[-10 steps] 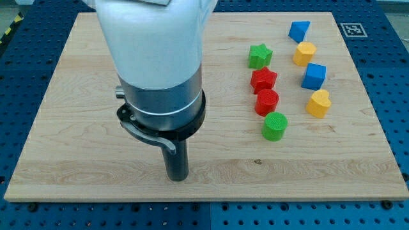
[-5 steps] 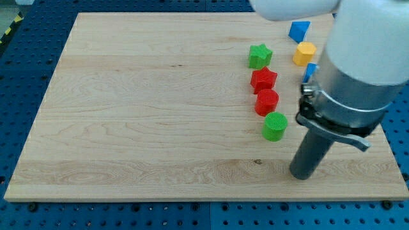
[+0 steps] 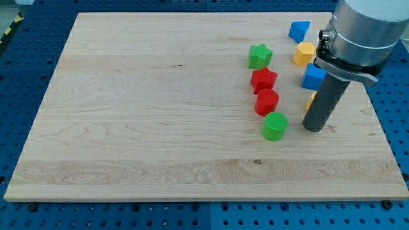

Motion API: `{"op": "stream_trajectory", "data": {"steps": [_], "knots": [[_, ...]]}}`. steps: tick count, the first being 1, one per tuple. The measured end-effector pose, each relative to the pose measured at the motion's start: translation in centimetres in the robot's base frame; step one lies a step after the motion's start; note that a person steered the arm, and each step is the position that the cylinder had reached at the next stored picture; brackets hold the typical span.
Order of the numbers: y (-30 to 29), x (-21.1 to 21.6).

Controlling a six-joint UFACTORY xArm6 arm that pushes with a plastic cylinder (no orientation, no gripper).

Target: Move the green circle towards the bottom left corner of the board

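The green circle (image 3: 275,126), a short ribbed cylinder, stands on the wooden board (image 3: 140,102) right of centre, at the lower end of a column of blocks. My tip (image 3: 313,128) rests on the board just to the circle's right, a small gap apart from it. The arm's body comes in from the view's top right.
Above the circle stand a red cylinder, a red star (image 3: 263,80) and a green star (image 3: 260,56). Further right are a blue triangle-like block (image 3: 298,30), a yellow block (image 3: 304,53) and a blue cube (image 3: 312,76). An orange-yellow block (image 3: 310,102) is mostly hidden behind the rod.
My tip has swept from the board's lower middle to the right, then up, ending beside the green circle's right side. No block has moved.
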State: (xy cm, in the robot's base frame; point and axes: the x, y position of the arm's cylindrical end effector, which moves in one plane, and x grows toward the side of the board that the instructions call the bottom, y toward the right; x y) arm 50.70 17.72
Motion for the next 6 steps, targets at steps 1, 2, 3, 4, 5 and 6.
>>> {"op": "stream_trajectory", "data": {"steps": [1, 2, 3, 4, 5, 6], "knots": [[-1.6, 0.0], [-5.2, 0.0], [-7.9, 0.0], [-9.6, 0.4], [-10.7, 2.1], [-13.0, 2.3]]}}
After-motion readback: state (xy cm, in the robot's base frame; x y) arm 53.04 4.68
